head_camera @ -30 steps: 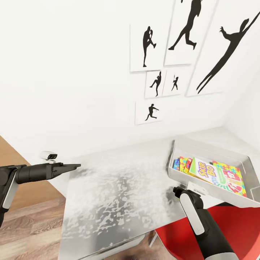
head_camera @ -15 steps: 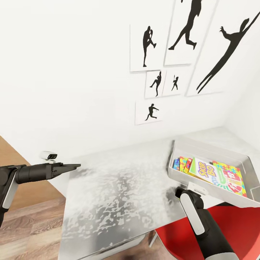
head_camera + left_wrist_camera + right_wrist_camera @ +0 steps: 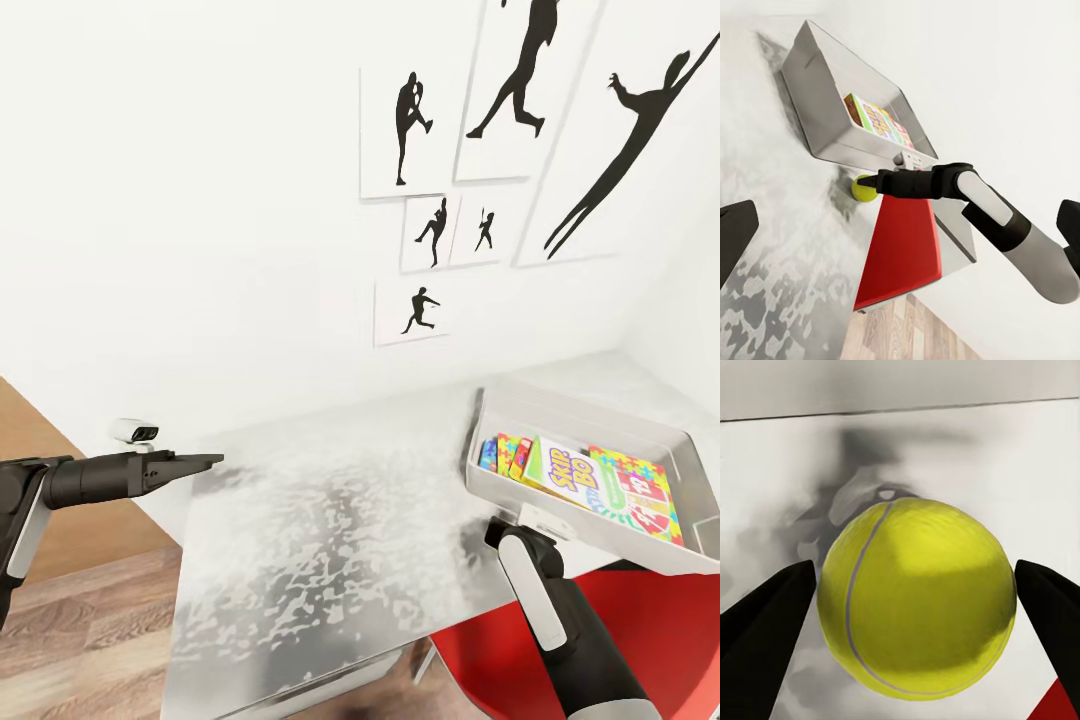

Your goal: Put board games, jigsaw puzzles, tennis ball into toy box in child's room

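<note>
Since a second ago, almost nothing has been changed in the head view: only the right arm, at the lower right of the frame, has been drawn very slightly down and to the right, and the left arm has been kept still. This small move is judged as a final adjustment around the tennis ball [image 3: 916, 596], and the grasp has now been made.

In the right wrist view, the right gripper [image 3: 911, 637] is seen with its two dark fingers [image 3: 765, 622] standing on both sides of the ball, touching it. It is closed on the ball and the ball is held. In the left wrist view, the ball [image 3: 862, 188] is found at the middle left of the frame, resting on the table [image 3: 780, 247] just beside the near wall of the toy box [image 3: 825, 112], at the tip of the right gripper.

The left gripper [image 3: 195, 463] is held out at the left of the head view, over the table edge; whether it is open or closed cannot be told.

The toy box [image 3: 560, 412] stands at the lower right of the head view. Inside it, a pale board game [image 3: 572, 478] with green edges and a yellow jigsaw puzzle [image 3: 632, 466] are lying, with more coloured flat boxes leaning at its left end. The ball is judged to be the last toy left outside.
</note>
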Robot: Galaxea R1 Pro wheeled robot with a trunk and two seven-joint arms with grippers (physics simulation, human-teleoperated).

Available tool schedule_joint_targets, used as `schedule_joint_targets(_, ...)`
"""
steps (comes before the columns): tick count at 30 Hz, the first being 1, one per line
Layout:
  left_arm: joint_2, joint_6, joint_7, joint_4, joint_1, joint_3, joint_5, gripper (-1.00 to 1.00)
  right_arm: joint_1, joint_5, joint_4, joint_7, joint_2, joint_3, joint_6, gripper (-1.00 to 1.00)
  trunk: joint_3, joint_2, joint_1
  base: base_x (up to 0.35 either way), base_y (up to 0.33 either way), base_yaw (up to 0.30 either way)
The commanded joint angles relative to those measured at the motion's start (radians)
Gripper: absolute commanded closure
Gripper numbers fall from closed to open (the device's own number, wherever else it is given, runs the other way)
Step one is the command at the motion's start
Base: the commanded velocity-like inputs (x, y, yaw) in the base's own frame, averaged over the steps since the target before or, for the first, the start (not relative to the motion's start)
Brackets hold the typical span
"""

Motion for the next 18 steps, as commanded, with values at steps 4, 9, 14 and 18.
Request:
schedule_joint_targets(4,0.001,0.010,-0.004,0.000,-0.001,0.000,-0.001,-1.00,-0.001,-0.009,-0.001,-0.009,0.000,0.002,0.003,1.00,-0.002,-0.002,0.001,0.000,0.000,0.000)
schedule_joint_targets(9,0.000,0.010,-0.004,0.000,-0.001,0.000,-0.001,-1.00,0.000,-0.007,-0.001,-0.010,0.001,0.004,0.003,1.00,0.002,-0.002,0.001,0.000,0.000,0.000)
schedule_joint_targets(14,0.001,0.010,-0.004,0.000,-0.001,0.000,-0.001,-1.00,-0.001,-0.007,-0.001,-0.009,0.001,0.007,0.003,1.00,0.010,-0.002,0.001,0.000,0.000,0.000)
schedule_joint_targets(18,0.001,0.010,-0.004,0.000,-0.001,0.000,-0.001,-1.00,-0.001,-0.007,-0.001,-0.009,0.001,0.008,0.004,1.00,0.016,-0.002,0.001,0.000,0.000,0.000)
